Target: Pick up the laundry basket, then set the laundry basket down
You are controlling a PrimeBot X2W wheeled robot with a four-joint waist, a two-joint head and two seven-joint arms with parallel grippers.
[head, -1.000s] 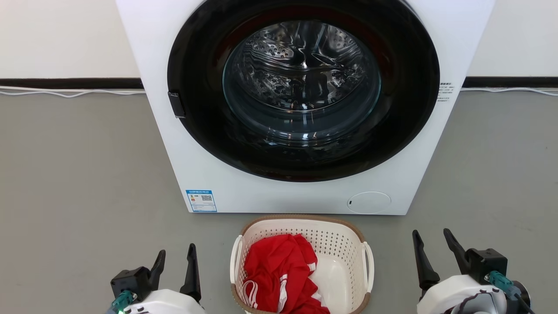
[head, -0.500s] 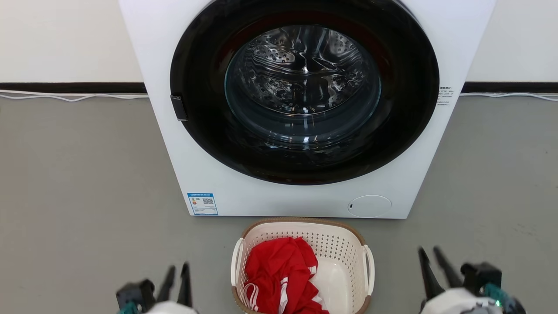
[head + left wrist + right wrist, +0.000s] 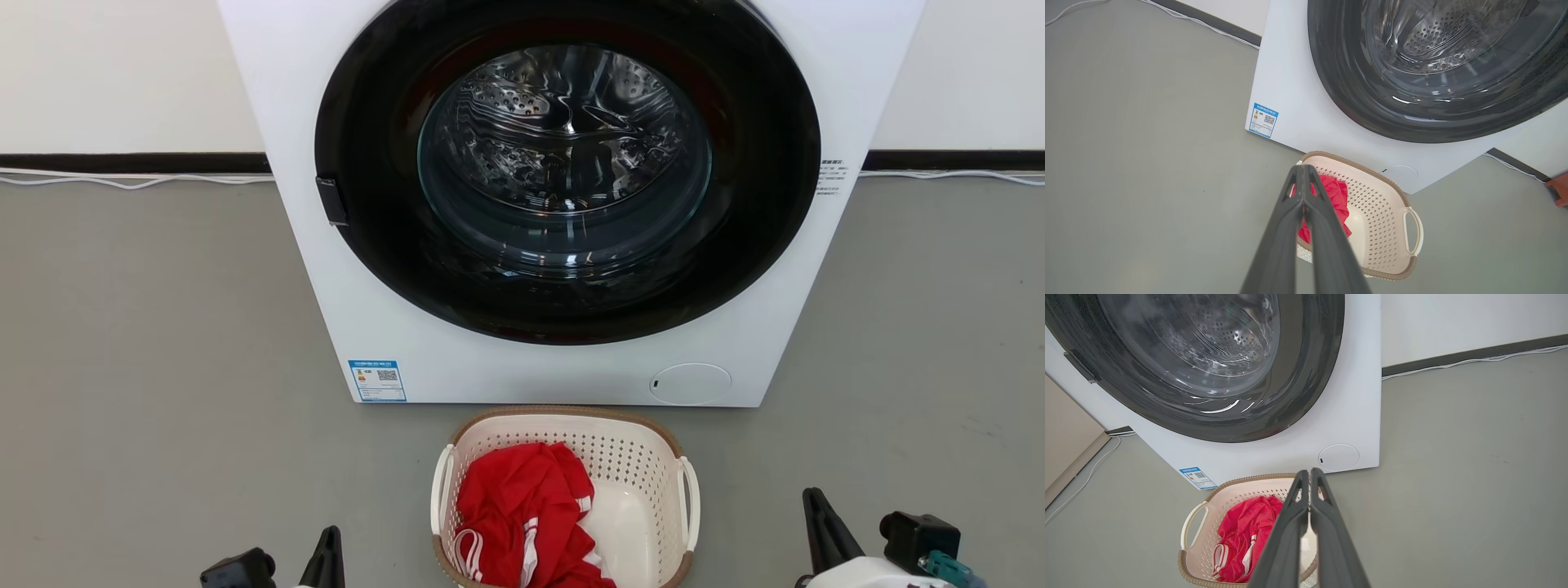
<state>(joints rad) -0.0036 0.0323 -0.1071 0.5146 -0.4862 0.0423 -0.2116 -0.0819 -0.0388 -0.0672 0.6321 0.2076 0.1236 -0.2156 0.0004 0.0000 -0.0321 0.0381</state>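
The left end effector (image 3: 1303, 170) has its fingers pressed together, empty; the right end effector (image 3: 1309, 472) likewise. Both hang over the floor (image 3: 163, 367), either side of the basket (image 3: 571, 429), apart from it. The basket stands on the floor just before the washer (image 3: 490, 371), a red garment (image 3: 522, 498) inside. The right wrist view adds a beige panel (image 3: 1069, 428) beside the washer; the left wrist view, a reddish object (image 3: 1557, 190) by the wall. Open floor flanks the basket. The washer's blue label (image 3: 376, 379) is too small to read.

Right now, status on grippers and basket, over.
Left gripper shut, right gripper shut, holding nothing. Laundry basket on floor, untouched, red garment inside. Handles unobstructed.
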